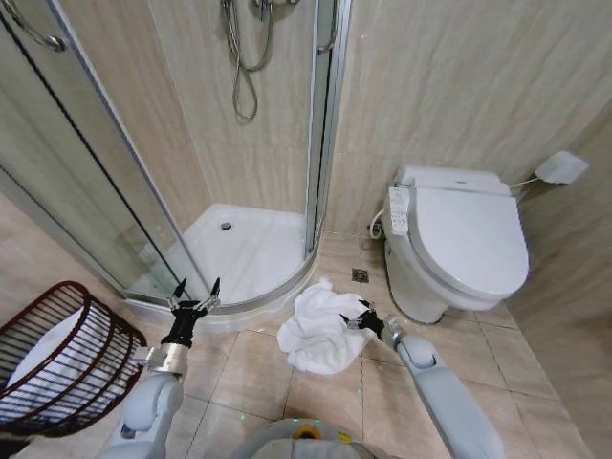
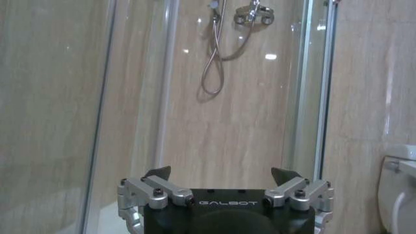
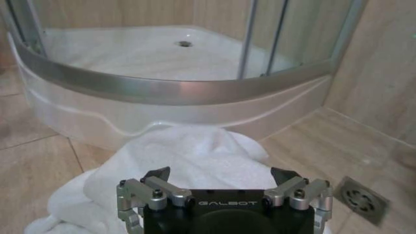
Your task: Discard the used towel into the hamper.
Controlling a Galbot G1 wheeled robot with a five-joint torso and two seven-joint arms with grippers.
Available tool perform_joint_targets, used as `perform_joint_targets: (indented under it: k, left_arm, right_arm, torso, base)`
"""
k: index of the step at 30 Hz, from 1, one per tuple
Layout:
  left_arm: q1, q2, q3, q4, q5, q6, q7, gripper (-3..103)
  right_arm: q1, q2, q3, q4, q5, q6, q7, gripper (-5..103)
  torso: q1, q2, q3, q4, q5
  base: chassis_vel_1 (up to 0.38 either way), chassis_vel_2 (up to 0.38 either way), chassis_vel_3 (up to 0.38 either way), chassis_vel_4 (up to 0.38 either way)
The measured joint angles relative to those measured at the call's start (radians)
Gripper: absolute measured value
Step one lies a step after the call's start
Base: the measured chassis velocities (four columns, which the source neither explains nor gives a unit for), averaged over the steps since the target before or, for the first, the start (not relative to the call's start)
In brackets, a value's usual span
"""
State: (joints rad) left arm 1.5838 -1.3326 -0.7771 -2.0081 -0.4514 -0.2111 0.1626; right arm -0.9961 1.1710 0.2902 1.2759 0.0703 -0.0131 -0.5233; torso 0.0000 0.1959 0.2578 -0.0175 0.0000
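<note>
The beige tiled floor carried everything, with the curved white shower tray edged in brushed metal filling the corner behind glass doors and a white toilet with its lid down standing to the robot's right. At the robot's left stood the hamper, a round reddish-brown open-weave basket with a thicker rim, tilted toward the camera with something white lying inside it.

The used towel, a crumpled white terry cloth, lay in a loose heap on the floor between the shower tray's rim and the toilet base, one edge touching the tray's skirt, well apart from the hamper. It looked soft and limp, light when dry but likely heavier if damp; it would sag and trail from any single hold, so a pinch on a raised fold near the middle of the heap seemed the surest place to take it.

The right tool sat low at the towel's toilet-side edge, its fingers spread wide over the cloth and gripping nothing. The left tool was held up near the tray's rim, beside the hamper, fingers likewise spread and empty. A small square floor drain lay just beside the towel.
</note>
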Motion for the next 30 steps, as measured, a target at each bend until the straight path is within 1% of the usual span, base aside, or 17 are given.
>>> perform_joint_targets:
  k: [3, 10, 20, 30]
  left_arm:
    - [0.004, -0.013, -0.001, -0.003, 0.021, 0.0, -0.001, 100]
    - [0.014, -0.031, -0.001, -0.006, 0.046, 0.0, -0.003, 100]
    - [0.013, -0.044, 0.0, -0.005, 0.06, -0.002, -0.004, 100]
    - [0.01, -0.048, 0.002, -0.003, 0.064, -0.002, -0.004, 100]
  right_arm:
    - [0.03, 0.013, -0.021, -0.057, 0.008, 0.032, -0.001, 100]
    - [0.071, 0.032, -0.067, -0.154, 0.035, 0.068, -0.011, 100]
    - [0.106, 0.052, -0.096, -0.261, 0.07, 0.1, -0.014, 100]
    - [0.149, 0.082, -0.117, -0.392, 0.095, 0.132, 0.004, 100]
  torso:
    - [0.0, 0.0, 0.0, 0.0002, -0.0001]
    - [0.0, 0.0, 0.0, 0.0, 0.0001]
    - [0.0, 0.0, 0.0, 0.0002, -0.0001]
    - [0.0, 0.0, 0.0, 0.0, -0.0001]
  base:
    - [0.0, 0.0, 0.0, 0.0]
    - [0.0, 0.0, 0.0, 0.0]
    - [0.0, 0.0, 0.0, 0.0]
    - [0.0, 0.0, 0.0, 0.0]
